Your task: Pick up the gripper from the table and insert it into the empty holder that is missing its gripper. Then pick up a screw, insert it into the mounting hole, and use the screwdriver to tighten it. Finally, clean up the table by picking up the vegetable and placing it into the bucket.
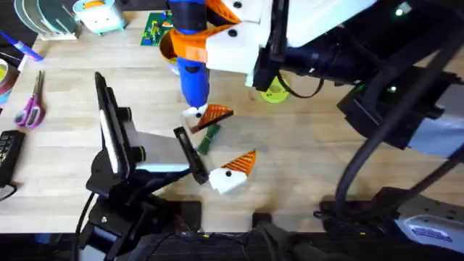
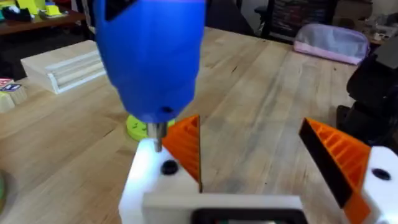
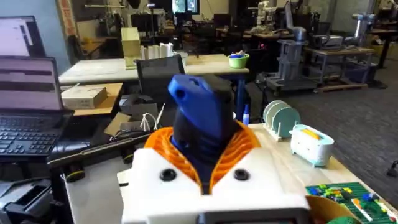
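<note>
Blue and huge under the lens, the screwdriver [image 1: 193,54] stands clamped in our right gripper [image 3: 208,171], its tip down on the screw in the holder [image 1: 194,114], orange gripper [image 1: 216,114] already seated. We'd keep the shaft plumb, press lightly while turning; whether our left gripper [image 1: 191,158] pinches the block, we cannot tell.

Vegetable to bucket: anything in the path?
Yes. In the overhead view the vegetable lies on the table, and the holder sits just beyond it with the screwdriver standing upright on it, held by the right gripper. All of these lie between it and the bucket.
</note>
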{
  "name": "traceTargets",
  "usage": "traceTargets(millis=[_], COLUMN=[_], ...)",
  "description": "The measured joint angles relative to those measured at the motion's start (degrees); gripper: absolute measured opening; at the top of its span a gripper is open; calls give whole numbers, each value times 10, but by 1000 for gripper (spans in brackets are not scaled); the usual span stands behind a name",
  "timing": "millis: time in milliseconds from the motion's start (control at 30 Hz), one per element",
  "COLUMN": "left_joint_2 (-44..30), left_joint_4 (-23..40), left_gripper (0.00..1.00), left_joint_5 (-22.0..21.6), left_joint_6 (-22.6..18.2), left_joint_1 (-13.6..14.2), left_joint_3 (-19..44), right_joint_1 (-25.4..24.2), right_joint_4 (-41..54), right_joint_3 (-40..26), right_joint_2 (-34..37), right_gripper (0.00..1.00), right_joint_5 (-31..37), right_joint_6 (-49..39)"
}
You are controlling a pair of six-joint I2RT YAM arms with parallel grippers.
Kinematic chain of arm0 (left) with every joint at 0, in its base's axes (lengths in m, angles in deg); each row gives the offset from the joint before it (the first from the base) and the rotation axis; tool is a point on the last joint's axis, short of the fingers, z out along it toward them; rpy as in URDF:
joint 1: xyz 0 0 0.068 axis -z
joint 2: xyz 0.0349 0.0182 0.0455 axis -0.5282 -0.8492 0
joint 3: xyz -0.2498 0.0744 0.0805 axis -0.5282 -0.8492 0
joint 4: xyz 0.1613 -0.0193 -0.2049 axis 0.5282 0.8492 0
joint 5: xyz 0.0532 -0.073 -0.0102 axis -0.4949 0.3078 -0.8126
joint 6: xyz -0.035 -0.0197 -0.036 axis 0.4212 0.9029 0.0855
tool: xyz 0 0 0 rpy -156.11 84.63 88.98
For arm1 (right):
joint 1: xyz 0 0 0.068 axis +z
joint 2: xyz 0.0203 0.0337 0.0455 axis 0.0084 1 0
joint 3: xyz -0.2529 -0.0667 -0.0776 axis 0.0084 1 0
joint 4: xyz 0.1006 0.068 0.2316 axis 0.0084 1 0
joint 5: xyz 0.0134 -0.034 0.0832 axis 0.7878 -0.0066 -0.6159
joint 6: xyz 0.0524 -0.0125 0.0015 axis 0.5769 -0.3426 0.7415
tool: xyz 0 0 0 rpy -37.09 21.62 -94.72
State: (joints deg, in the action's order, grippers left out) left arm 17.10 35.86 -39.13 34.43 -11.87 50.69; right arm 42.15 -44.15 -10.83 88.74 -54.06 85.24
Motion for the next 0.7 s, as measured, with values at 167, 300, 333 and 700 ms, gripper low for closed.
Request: traceTargets(millis=[167,300,333,700], left_joint_2=[0,0,0,0], left_joint_4=[0,0,0,0], left_gripper=[993,993,993,993], left_joint_5=[0,0,0,1], left_joint_6=[0,0,0,3], left_joint_1=[0,0,0,0], left_joint_3=[0,0,0,0], right_joint_1=[-2,-2,-2,-2], right_joint_4=[1,6,7,39], right_joint_3=[0,0,0,-2], right_joint_2=[0,0,0,0], right_gripper=[25,25,25,25], right_joint_5=[-6,-11,-11,-11], right_joint_6=[0,2,3,4])
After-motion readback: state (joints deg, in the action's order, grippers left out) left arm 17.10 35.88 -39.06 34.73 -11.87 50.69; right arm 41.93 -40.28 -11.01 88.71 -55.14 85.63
